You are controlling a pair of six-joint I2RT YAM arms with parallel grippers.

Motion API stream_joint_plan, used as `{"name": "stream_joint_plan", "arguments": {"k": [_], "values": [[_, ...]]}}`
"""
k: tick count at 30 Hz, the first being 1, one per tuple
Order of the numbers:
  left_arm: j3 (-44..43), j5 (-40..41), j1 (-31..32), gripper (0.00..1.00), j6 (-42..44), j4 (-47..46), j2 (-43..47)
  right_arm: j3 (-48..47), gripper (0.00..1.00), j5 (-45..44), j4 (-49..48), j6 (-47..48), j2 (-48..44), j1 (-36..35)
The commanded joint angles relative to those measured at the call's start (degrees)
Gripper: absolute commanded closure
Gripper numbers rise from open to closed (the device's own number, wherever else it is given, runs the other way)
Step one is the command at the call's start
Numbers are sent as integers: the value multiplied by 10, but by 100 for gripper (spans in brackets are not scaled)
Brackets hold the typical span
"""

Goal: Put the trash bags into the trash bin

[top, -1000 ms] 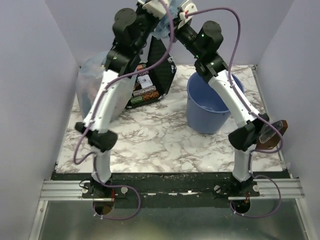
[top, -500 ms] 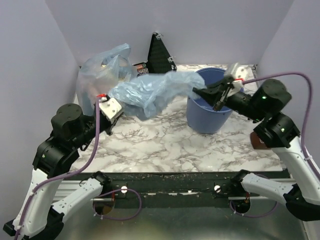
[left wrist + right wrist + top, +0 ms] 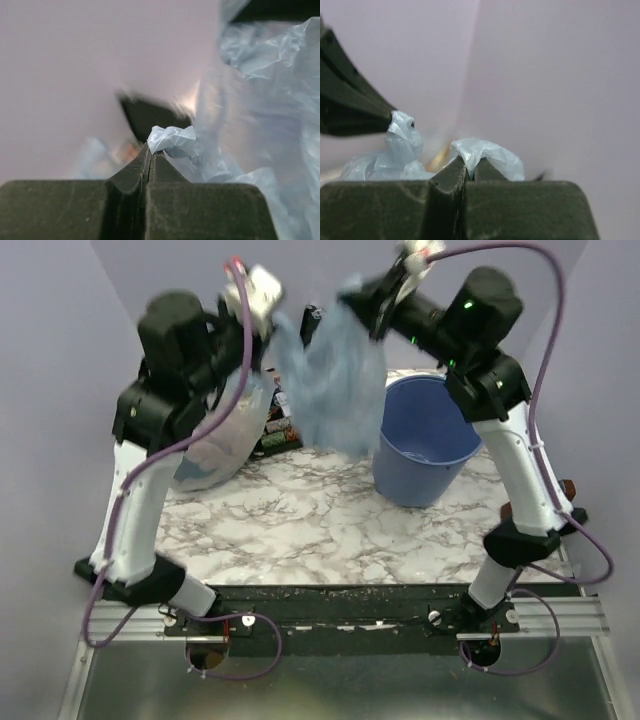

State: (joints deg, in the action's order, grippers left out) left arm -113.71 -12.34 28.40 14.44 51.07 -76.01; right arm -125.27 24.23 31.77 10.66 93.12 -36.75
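The trash bin [image 3: 425, 445] is stood upright on the marble tabletop [image 3: 300, 530], right of centre. The trash bag [image 3: 335, 390] is held aloft just left of its rim, one edge pinched in the fully closed left hand [image 3: 150, 152], another in the fully closed right hand [image 3: 469, 167]. A chip case [image 3: 285, 430] is seen behind.

No text, label, brand, number or sign is showing clearly enough to read in any view. The coloured packets in the black case [image 3: 285, 428], at the back of the table [image 3: 300, 520], left of centre, are showing only as blurred patches, too small to make out.
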Motion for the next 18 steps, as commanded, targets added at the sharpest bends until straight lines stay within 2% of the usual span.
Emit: {"name": "stream_joint_plan", "arguments": {"k": [1,2,3,4,6,8,10,11,13,15,18], "values": [[-453,131,-3,100,75,-258,-184,-290,99,-134,-363,59,116,13],[-467,123,9,100,112,-301,-182,-297,99,-115,-406,75,110,12],[-428,124,35,100,161,-336,-150,-274,99,-100,-417,85,82,6],[-347,109,55,100,189,-345,-99,-224,99,-85,-396,82,39,2],[-31,75,60,100,202,-346,69,24,99,-56,-356,61,-110,2],[223,58,63,100,170,-225,207,356,99,-50,-329,37,-279,-5],[387,-31,66,100,110,-40,315,517,99,-3,-173,4,-378,-12],[441,-73,67,100,77,24,365,559,99,25,-114,-18,-411,-15],[460,-133,26,100,59,81,414,607,99,30,-83,-55,-464,-32],[438,-113,-2,100,65,91,413,596,99,28,-77,-52,-464,-35],[423,-71,-1,100,97,62,404,559,99,27,-61,-33,-438,-34]]}}
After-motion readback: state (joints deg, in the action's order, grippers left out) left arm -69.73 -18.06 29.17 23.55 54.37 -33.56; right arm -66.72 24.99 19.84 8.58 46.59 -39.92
